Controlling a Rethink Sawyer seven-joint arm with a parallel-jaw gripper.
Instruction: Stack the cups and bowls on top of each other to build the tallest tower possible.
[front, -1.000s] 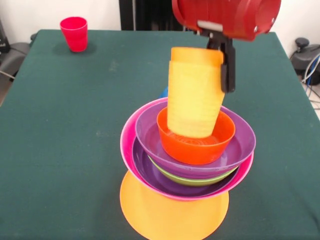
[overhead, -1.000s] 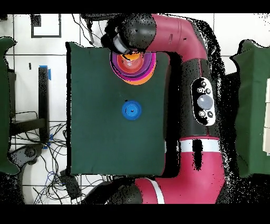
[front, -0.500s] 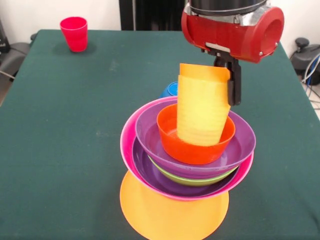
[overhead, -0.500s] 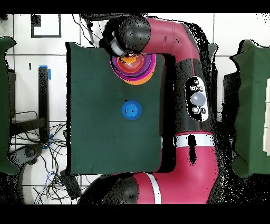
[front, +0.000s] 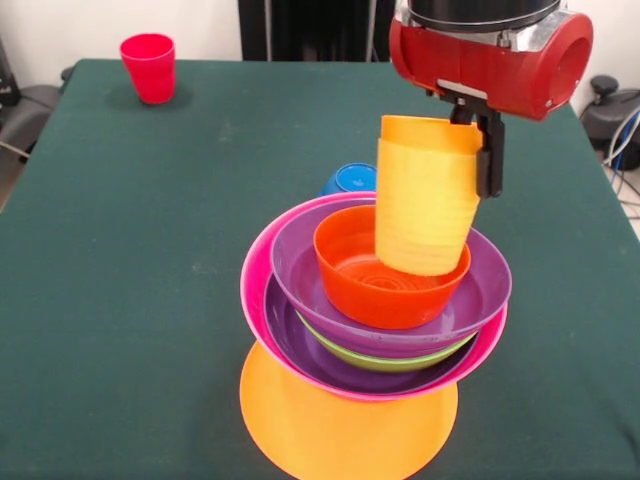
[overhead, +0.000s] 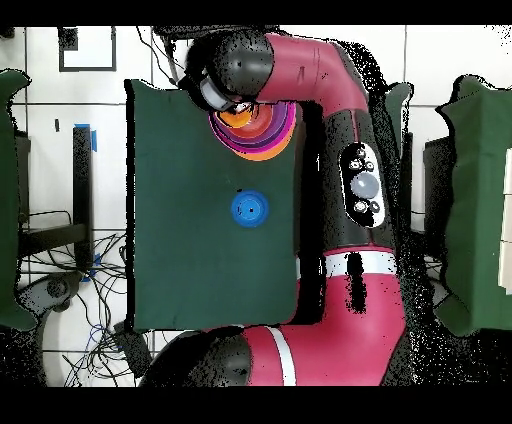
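Two nested yellow cups (front: 425, 195) clamped in the claw (front: 470, 160); blue bowl (front: 351, 179) behind the tower (front: 375, 320).

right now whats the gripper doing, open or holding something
Gripper: shut on the yellow cups, holding them just above the red-orange bowl on top of the tower.
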